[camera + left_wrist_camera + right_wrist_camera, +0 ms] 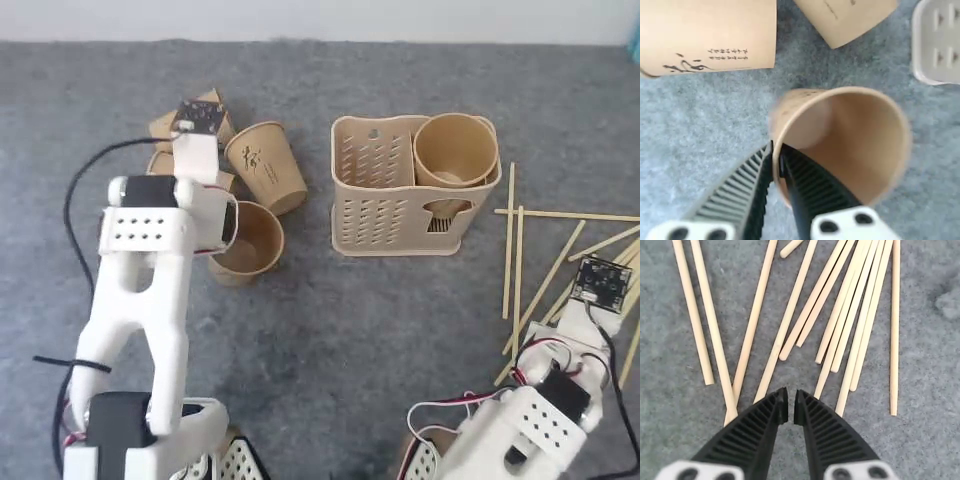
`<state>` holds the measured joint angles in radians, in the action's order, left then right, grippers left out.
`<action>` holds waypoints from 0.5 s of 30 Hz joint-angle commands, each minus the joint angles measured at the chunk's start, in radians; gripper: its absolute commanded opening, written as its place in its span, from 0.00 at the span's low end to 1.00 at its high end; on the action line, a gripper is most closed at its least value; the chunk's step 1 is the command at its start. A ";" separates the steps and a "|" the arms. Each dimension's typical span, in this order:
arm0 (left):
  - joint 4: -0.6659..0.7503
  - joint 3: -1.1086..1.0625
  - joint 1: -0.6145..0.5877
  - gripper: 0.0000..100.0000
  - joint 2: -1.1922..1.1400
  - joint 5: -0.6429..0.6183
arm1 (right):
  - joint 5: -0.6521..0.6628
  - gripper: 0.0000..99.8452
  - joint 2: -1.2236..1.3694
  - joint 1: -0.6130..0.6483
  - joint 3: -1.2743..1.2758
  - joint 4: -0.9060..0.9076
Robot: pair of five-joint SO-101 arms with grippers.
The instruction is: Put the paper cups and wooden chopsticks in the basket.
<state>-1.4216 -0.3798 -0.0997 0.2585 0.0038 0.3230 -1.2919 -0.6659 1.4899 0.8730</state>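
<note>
My left gripper is shut on the rim of a brown paper cup, one finger inside and one outside. In the high view this cup lies beside the left gripper, to the left of the basket. Another cup lies on its side nearby, and more cups sit behind the arm. One cup stands in the basket's right compartment. My right gripper is shut and holds nothing, just above the carpet short of several wooden chopsticks. The chopsticks lie spread right of the basket.
Grey carpet covers the table. The basket's left compartment holds nothing I can see. The left wrist view has two lying cups beyond the held one and a corner of the basket. Both arm bases stand at the near edge.
</note>
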 commanded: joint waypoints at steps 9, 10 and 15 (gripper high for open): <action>-0.334 0.662 0.005 0.01 0.068 -0.018 | -0.011 0.04 0.007 0.007 -0.005 -0.005; -0.334 0.690 0.009 0.01 0.078 -0.020 | -0.011 0.04 0.007 0.007 -0.005 -0.005; -0.333 0.826 0.121 0.01 0.118 -0.203 | -0.020 0.04 0.004 -0.031 -0.014 -0.005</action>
<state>-1.7223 0.3138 -0.0568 0.3153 -0.0514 0.3230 -1.2919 -0.6659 1.4899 0.8730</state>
